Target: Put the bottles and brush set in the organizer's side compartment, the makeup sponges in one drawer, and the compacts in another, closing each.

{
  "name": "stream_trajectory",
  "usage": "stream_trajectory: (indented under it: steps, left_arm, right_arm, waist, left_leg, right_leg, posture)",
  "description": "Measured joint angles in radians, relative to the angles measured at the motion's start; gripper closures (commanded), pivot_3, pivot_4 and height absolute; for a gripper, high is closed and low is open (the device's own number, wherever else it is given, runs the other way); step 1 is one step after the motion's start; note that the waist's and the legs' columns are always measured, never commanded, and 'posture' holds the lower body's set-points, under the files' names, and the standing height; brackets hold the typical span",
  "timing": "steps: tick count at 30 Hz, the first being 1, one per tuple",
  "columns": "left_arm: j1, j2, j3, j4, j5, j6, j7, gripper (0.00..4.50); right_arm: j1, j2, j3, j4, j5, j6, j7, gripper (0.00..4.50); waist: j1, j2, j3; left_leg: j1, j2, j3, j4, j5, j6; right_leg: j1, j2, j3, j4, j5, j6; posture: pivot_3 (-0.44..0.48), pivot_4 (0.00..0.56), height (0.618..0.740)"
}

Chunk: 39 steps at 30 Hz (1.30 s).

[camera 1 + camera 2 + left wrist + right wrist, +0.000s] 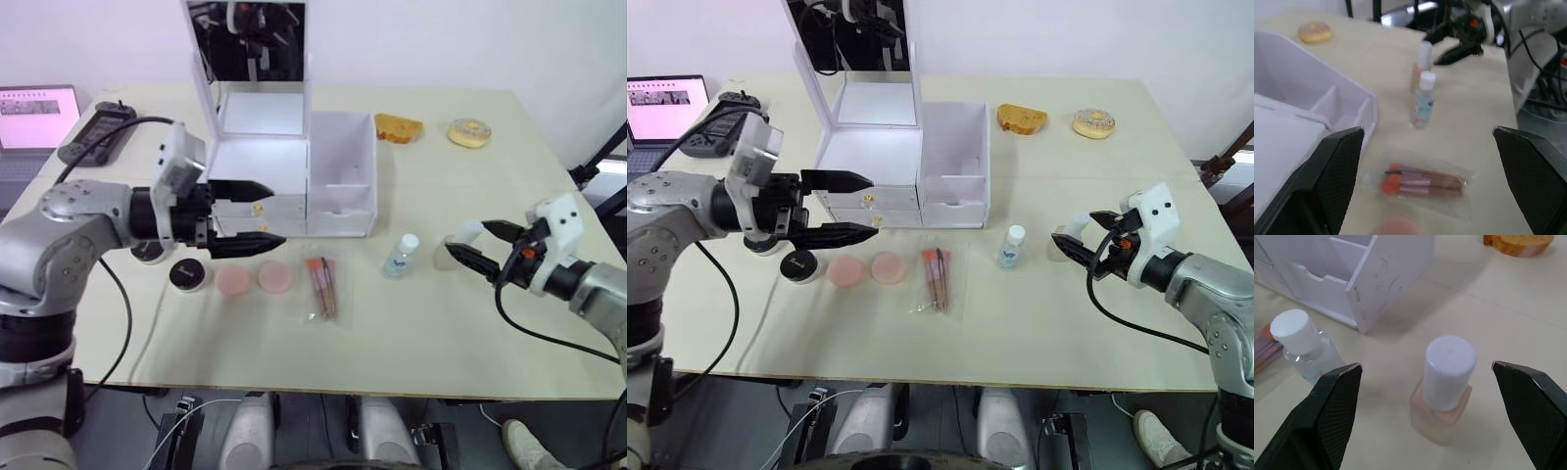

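The white organizer (260, 162) stands mid-table with its mirror lid up, both gold-knobbed drawers (257, 209) shut and the side compartment (343, 147) on its right. My left gripper (279, 213) hangs open just in front of the drawers. Below it lie two peach makeup sponges (233, 282), a black compact (186, 274) and the brush set (321, 284) in its clear sleeve. The clear blue-label bottle (400, 255) stands right of the organizer. Further right, the beige bottle (1442, 401) stands upright; my right gripper (466, 235) is open around it, not touching.
A second dark compact (149, 253) peeks from under my left arm. A bread slice (398, 127) and a doughnut (468, 132) sit at the far right. At the far left are a dark game console (98, 132) and a laptop (39, 117).
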Motion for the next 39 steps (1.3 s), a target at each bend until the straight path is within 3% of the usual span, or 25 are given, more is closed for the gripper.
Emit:
stream_trajectory:
  steps: [6, 9, 14, 15, 30, 36, 39]
  left_arm:
    - [0.028, -0.024, 0.003, -0.017, -0.003, -0.036, 0.042, 0.06]
    - [0.037, -0.021, 0.003, -0.018, -0.002, -0.046, 0.049, 0.00]
    - [0.038, -0.021, 0.003, -0.018, 0.000, -0.059, 0.059, 0.00]
    - [0.038, -0.021, 0.002, -0.018, 0.001, -0.062, 0.059, 0.00]
    - [0.070, -0.027, -0.001, -0.015, 0.004, -0.080, 0.075, 0.00]
    - [0.111, -0.025, 0.006, -0.010, 0.023, -0.119, 0.081, 0.00]
    - [0.170, -0.025, 0.023, 0.008, 0.036, -0.153, 0.085, 0.00]
  right_arm:
    - [-0.012, 0.021, 0.034, 0.054, -0.024, -0.028, 0.005, 0.00]
    - [-0.027, 0.022, 0.048, 0.087, -0.041, -0.046, 0.006, 0.91]
    - [-0.045, 0.044, 0.068, 0.124, -0.056, -0.084, 0.019, 3.41]
    - [-0.047, 0.047, 0.070, 0.129, -0.057, -0.091, 0.024, 3.72]
    - [-0.063, 0.038, 0.041, 0.138, -0.028, -0.103, 0.097, 3.72]
    - [-0.191, -0.050, 0.029, 0.141, 0.013, -0.059, 0.153, 3.72]
    - [-0.329, -0.098, 0.059, 0.166, 0.041, -0.021, 0.205, 3.72]
  waist:
    - [-0.005, 0.000, 0.000]
    - [-0.007, 0.000, 0.000]
    - [-0.005, 0.000, 0.000]
    - [-0.005, 0.000, 0.000]
    - [-0.007, 0.000, 0.000]
    - [-0.007, 0.000, 0.000]
    - [-0.011, 0.001, 0.000]
  left_leg:
    - [0.000, 0.000, 0.000, -0.002, 0.000, 0.000]
    - [0.000, 0.000, 0.000, -0.002, 0.000, 0.000]
    - [0.000, 0.000, 0.000, -0.001, 0.000, 0.000]
    - [0.000, 0.000, 0.000, -0.001, 0.000, 0.000]
    - [0.001, 0.001, 0.000, -0.001, 0.000, 0.000]
    - [0.001, 0.001, 0.000, -0.001, 0.000, 0.000]
    - [0.002, 0.001, 0.001, -0.002, 0.000, 0.000]
  right_leg:
    - [-0.001, 0.002, 0.001, 0.000, 0.000, 0.000]
    - [-0.002, 0.003, 0.002, 0.001, 0.000, 0.000]
    - [-0.001, 0.003, 0.003, 0.001, 0.000, 0.000]
    - [-0.001, 0.003, 0.003, 0.001, 0.000, 0.000]
    - [-0.002, 0.003, 0.004, 0.002, 0.000, 0.000]
    - [-0.002, 0.003, 0.004, 0.002, 0.000, 0.000]
    - [-0.003, 0.004, 0.005, 0.002, 0.000, 0.000]
  posture:
    - [0.000, 0.150, 0.740]
    - [0.000, 0.150, 0.740]
    - [0.000, 0.150, 0.740]
    - [0.000, 0.150, 0.740]
    - [0.000, 0.150, 0.740]
    - [0.000, 0.150, 0.740]
    - [0.000, 0.150, 0.740]
